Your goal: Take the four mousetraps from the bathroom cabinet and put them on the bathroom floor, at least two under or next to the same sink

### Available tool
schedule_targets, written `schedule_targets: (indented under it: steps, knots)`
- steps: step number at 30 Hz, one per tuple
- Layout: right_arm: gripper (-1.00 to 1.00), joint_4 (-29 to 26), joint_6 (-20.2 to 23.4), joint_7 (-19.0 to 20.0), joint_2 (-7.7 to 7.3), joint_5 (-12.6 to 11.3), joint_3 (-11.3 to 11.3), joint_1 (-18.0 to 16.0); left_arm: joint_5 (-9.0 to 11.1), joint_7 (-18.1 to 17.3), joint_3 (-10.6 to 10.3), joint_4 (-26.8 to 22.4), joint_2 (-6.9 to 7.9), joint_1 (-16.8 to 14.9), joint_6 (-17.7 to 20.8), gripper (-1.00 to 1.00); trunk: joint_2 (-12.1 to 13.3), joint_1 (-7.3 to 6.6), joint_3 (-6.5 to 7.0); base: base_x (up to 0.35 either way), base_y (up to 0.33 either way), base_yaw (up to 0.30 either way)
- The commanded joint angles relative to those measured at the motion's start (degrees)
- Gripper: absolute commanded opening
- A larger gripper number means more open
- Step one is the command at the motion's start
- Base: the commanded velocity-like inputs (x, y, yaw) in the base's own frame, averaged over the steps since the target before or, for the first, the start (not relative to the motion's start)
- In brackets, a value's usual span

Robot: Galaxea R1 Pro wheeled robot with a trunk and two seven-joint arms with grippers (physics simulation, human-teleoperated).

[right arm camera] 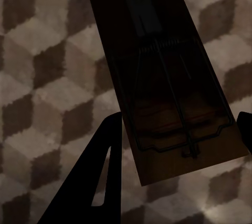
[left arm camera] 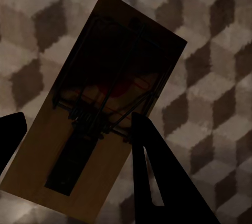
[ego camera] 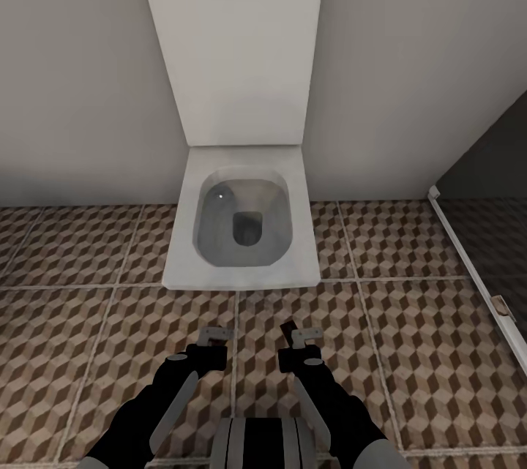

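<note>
My left gripper (ego camera: 217, 338) hangs low over the cube-patterned bathroom floor (ego camera: 88, 323) and is shut on a tan mousetrap (left arm camera: 105, 103), whose board sits between the two dark fingers (left arm camera: 157, 177). Its wire bar and red spot face the camera. My right gripper (ego camera: 304, 338) is level with the left one and is shut on a second mousetrap (right arm camera: 163, 72). A dark edge of that mousetrap (ego camera: 288, 328) pokes out beside the right gripper in the head view. Both traps are held above the tiles (right arm camera: 47, 77), not resting on them. The cabinet and the sink are out of view.
A white wall-hung toilet (ego camera: 241, 271) with its bowl open stands straight ahead against the pale wall, close in front of both grippers. A dark glass partition with a white bottom rail (ego camera: 476, 279) runs along the right. Patterned floor stretches left and right of the toilet.
</note>
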Motion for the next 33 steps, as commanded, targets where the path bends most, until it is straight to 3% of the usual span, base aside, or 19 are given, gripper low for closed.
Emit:
schedule_targets:
  steps: [1, 16, 25, 33]
  knots:
    - [-1.00, -0.06, 0.12, -0.57, -0.01, -0.66, 0.14, -0.03, 0.60, 0.52, -0.20, -0.08, 0.07, -0.04, 0.15, -1.00, -0.02, -0.01, -0.04, 0.000, 0.000, 0.000]
    - [-1.00, -0.82, 0.12, -0.48, -0.46, -0.63, 0.05, -0.03, 0.60, 0.52, -0.20, -0.08, 0.07, -0.03, 0.15, -1.00, -0.02, -0.01, -0.04, 0.000, 0.000, 0.000]
    - [-1.00, -1.91, 0.12, 2.49, -2.77, -0.60, -0.01, -0.03, 0.60, 0.52, -0.20, -0.08, 0.07, -0.04, 0.15, -1.00, -0.02, -0.01, -0.04, 0.000, 0.000, 0.000]
    - [-1.00, -2.07, 0.12, 2.71, -3.07, -0.61, -0.04, -0.03, 0.60, 0.52, -0.20, -0.16, 0.07, -0.04, 0.15, -1.00, -0.02, -0.01, -0.04, 0.000, 0.000, 0.000]
